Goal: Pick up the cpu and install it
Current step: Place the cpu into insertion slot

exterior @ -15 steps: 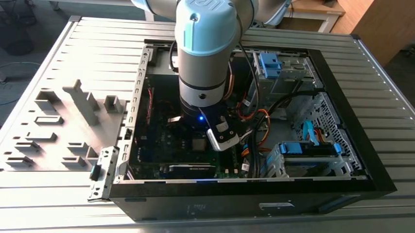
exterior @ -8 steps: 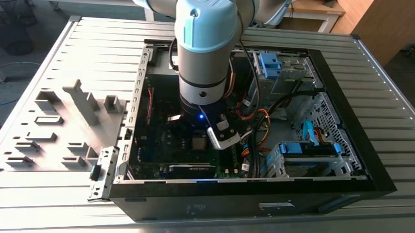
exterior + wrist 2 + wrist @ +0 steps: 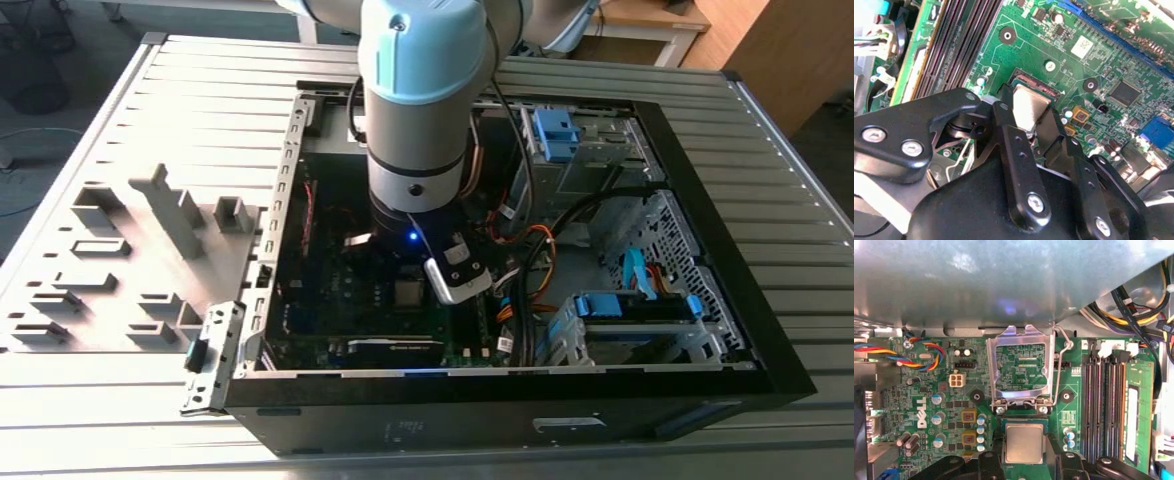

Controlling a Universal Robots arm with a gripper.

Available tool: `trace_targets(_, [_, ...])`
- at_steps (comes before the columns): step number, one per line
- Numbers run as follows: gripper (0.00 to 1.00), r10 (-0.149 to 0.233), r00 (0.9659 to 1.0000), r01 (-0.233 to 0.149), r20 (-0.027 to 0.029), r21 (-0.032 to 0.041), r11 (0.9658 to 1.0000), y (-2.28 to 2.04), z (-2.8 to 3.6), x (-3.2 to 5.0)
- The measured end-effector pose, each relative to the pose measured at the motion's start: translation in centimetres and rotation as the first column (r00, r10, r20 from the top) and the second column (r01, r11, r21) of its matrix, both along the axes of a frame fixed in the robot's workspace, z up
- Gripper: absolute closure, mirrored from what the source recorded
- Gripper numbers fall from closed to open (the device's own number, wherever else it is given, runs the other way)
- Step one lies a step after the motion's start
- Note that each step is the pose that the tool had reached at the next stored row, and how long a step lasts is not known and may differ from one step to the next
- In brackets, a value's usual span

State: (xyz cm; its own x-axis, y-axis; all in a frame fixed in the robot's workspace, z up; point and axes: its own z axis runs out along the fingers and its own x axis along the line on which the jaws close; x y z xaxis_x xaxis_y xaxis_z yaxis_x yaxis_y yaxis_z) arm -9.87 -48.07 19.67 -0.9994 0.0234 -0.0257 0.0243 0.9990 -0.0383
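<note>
Silver-topped cpu (image 3: 1024,442) clamped in gripper (image 3: 1029,121), at or just above open socket (image 3: 1036,82) in middle of motherboard (image 3: 1074,415), well off its edges; pickup done, seating unclear, retention frame (image 3: 1016,335) upright, not yet shut.

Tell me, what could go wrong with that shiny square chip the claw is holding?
The claw grips the cpu right at the socket; if it sits crooked, it might not seat properly. The open metal frame stands just beside it, so the claw could bump it. Small capacitors crowd close too.
</note>
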Motion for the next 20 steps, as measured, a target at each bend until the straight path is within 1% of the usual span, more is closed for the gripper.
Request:
trace_targets(4, [0.57,0.0,1.0,0.0,0.0008,0.0,1.0,-0.05,0.0,-0.19])
trace_targets(12, [0.57,0.0,1.0,0.0,0.0008,0.0,1.0,-0.06,0.0,-0.19])
trace_targets(16, [0.57,0.003,1.0,-0.003,0.0006,0.0002,1.0,-0.06,-0.02,0.18])
trace_targets(20, [0.57,0.004,1.0,-0.004,0.0004,0.0,1.0,-0.07,-0.01,0.21])
